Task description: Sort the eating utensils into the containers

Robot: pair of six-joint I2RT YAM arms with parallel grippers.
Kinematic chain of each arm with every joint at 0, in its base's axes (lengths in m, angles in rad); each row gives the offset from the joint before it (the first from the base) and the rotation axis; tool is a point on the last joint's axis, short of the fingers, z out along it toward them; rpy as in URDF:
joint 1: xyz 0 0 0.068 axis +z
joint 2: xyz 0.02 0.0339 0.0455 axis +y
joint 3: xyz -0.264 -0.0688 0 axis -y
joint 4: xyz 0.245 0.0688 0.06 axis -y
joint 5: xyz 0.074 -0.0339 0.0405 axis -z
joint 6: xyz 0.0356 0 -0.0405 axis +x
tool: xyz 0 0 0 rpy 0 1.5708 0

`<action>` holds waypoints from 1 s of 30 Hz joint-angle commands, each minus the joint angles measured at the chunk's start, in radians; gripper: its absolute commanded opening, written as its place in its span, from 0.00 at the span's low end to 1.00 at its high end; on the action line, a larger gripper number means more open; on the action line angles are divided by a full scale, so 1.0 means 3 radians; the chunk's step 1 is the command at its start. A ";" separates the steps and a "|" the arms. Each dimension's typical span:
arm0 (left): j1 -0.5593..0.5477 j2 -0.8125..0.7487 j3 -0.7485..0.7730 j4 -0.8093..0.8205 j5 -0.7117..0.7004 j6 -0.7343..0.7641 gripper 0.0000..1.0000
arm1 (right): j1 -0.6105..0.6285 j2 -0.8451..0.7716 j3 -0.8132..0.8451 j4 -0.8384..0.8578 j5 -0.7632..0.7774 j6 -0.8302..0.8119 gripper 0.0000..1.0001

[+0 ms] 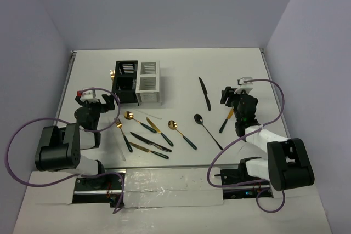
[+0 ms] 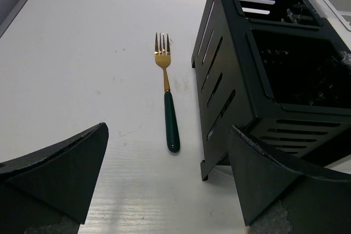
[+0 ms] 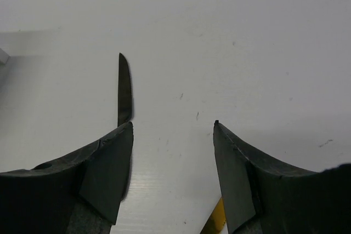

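Both our grippers gape empty: left gripper [image 2: 167, 182] beside the black caddy [image 2: 263, 75] and a fork [image 2: 167, 94], right gripper [image 3: 173, 171] near a black knife [image 3: 125, 91].

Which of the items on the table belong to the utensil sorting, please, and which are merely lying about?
Job: scattered utensils, e.g. gold fork, black knife, black spoon; black caddy; white caddy.
Lying about: thin clear stick.
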 commanded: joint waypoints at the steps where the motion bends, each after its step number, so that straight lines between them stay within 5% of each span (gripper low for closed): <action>1: -0.0023 -0.0012 0.0101 0.0120 0.0022 0.0002 0.99 | -0.0014 -0.0079 0.0014 0.0102 0.0041 -0.0003 0.67; 13: -0.0013 -0.0063 0.0061 0.0196 0.0129 -0.0003 0.99 | -0.0014 -0.0646 0.0468 -0.0760 -0.0149 0.0150 0.70; 20: 0.0038 -0.0875 0.0352 -0.0974 0.0411 0.0170 0.99 | 0.0114 -0.0657 0.1383 -0.2284 -0.0261 0.0145 0.70; 25: 0.0048 -0.1295 0.0683 -0.1990 0.0487 0.0690 0.99 | 0.0226 0.0133 0.2230 -0.3499 -0.0470 0.0161 0.69; 30: 0.0074 -0.1398 0.1210 -0.3049 0.0508 0.0881 0.99 | 0.0487 0.1217 0.2994 -0.4258 -0.0123 0.0023 0.67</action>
